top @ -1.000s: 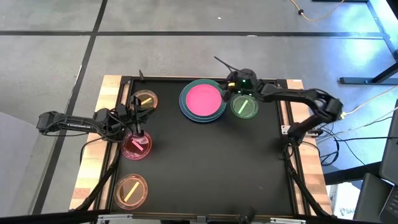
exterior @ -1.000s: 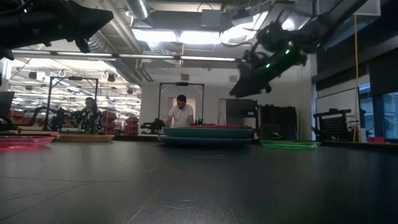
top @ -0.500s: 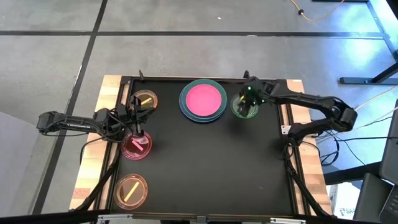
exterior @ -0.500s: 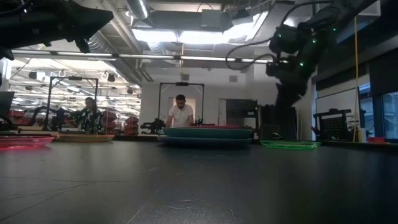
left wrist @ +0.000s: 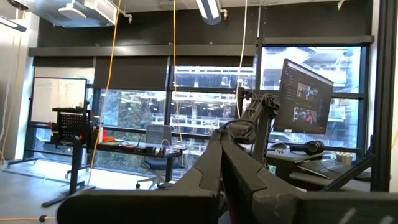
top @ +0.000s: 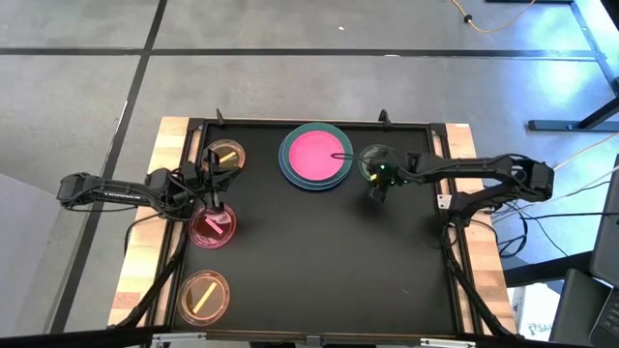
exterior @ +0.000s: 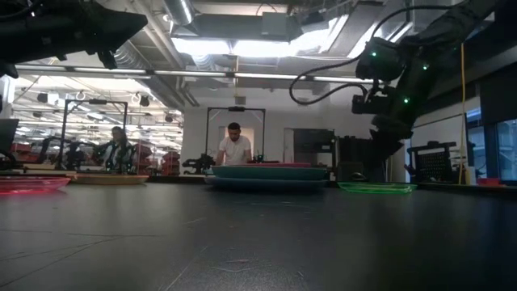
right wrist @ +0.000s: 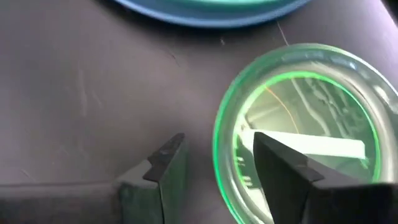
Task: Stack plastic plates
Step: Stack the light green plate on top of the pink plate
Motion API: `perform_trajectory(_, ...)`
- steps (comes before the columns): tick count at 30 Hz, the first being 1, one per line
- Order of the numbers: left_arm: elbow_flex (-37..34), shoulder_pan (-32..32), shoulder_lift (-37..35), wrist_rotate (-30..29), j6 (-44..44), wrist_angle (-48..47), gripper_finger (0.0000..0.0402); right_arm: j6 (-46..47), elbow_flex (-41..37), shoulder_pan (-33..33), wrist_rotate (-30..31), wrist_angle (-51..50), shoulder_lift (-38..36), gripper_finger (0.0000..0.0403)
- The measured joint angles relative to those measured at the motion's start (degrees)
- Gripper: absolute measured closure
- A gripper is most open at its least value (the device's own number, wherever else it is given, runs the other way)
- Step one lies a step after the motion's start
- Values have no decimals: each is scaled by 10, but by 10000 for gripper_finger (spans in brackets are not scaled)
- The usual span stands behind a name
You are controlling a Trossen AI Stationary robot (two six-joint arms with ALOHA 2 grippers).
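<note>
In the high view, most of the green plate (top: 373,160) is being covered by the right gripper (top: 377,186), leaving only its rim showing at about twelve o'clock. In the right wrist view, that plate (right wrist: 298,162) is being cut off by the picture's edge at three and six o'clock, and the stacked plates (right wrist: 211,9) are being cut off at twelve o'clock. The left gripper (top: 215,205) is too small for its jaws to be judged.

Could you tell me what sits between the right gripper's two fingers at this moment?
In the right wrist view, the near rim of the small translucent green plastic plate lies between the open right gripper's fingers: one finger over the plate's inside, the other over the bare black table.
</note>
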Motion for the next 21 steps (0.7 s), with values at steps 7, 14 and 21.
perform_trajectory(7, 0, 0, 0, 0, 0, 0, 395, 16, -21, 9, 4, 76, 0, 226)
perform_trajectory(14, 0, 0, 0, 0, -1, 0, 395, 27, -40, 9, 34, 117, 0, 226)
perform_trajectory(21, 0, 0, 0, 0, -1, 0, 395, 29, -61, 9, 43, 153, 0, 226)
